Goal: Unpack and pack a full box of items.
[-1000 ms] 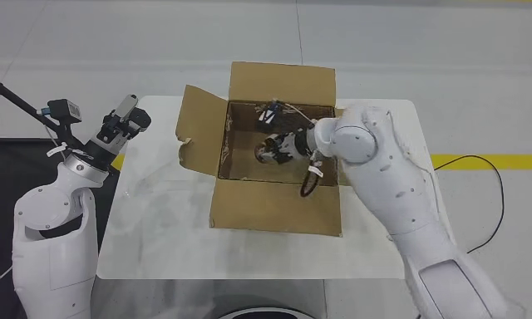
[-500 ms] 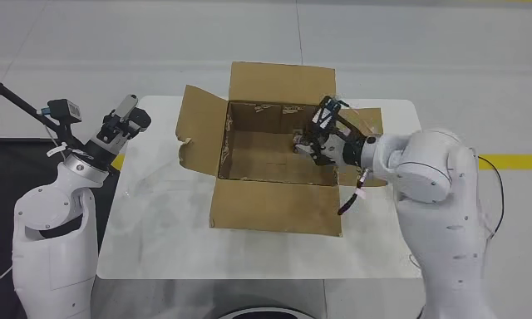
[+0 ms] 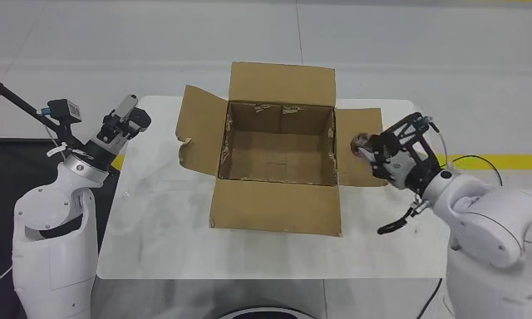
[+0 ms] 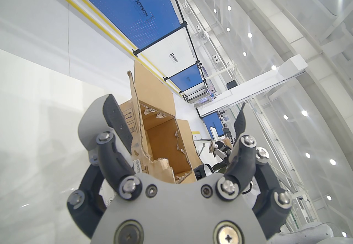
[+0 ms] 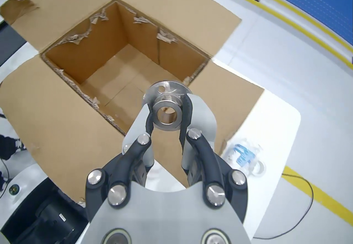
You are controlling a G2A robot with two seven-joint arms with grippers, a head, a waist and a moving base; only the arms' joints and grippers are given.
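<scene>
Your white table (image 3: 166, 228) carries the open cardboard box (image 3: 278, 207) near its middle. All four flaps are folded outward, and the left flap (image 3: 195, 140) has a ragged, torn edge. From the right wrist view you look down into the box (image 5: 55, 118): brown walls, a creased brown floor, and shreds of torn paper clinging along the inner rim.

Your right gripper (image 3: 371, 149) hangs above the right flap (image 3: 359, 174), just outside the box's opening. Its two fingers are closed most of the way onto a metal flanged bushing (image 3: 361, 143). In the wrist view the gripper (image 5: 168, 112) pinches the bushing (image 5: 168, 127) by its hub, one dark pad on each side. The part is bright, machined steel: a short thick ring with a round bore through it, joined to a wider flat disc behind. The disc has at least one small hole near its edge. The bore faces the wrist camera and the disc faces the box.

Your left gripper (image 3: 131, 111) sits raised off the table's far left corner, well apart from the box. Its fingers (image 4: 115, 115) are spread wide with nothing between them.

A small clear plastic bag (image 5: 245, 156) with blue print and pale ring shapes inside lies on the table just beside the right flap.
</scene>
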